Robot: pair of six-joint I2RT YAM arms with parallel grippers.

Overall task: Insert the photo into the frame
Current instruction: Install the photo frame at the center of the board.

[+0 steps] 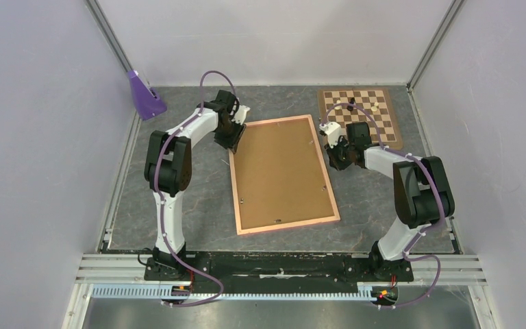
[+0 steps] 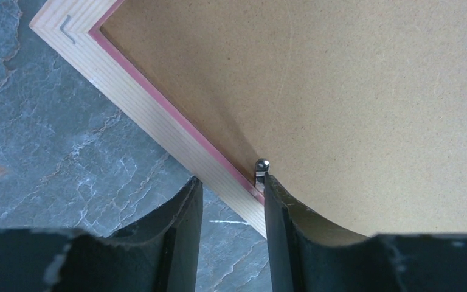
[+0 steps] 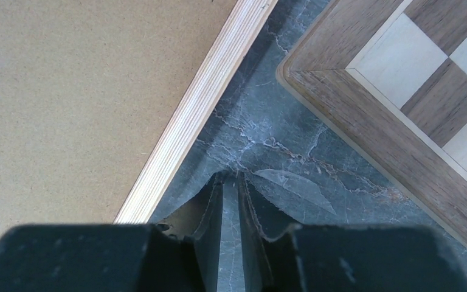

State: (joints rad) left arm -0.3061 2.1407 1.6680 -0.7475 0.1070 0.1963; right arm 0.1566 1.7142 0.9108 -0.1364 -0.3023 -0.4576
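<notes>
Grey marbled table (image 1: 363, 185), pale lilac walls (image 1: 34, 137). At its centre the frame (image 1: 284, 225) lies back-up, and a brown backing board (image 1: 281, 171) hides whatever is beneath. The left gripper (image 2: 231, 182), at the frame's 10 o'clock, stands half-open astride the rail, one finger by a metal tab (image 2: 261, 167). The right gripper (image 3: 231, 182), at 2 o'clock, is nearly closed over the table. On the chessboard (image 1: 363, 116) at 1 o'clock, the pieces are too small to identify.
</notes>
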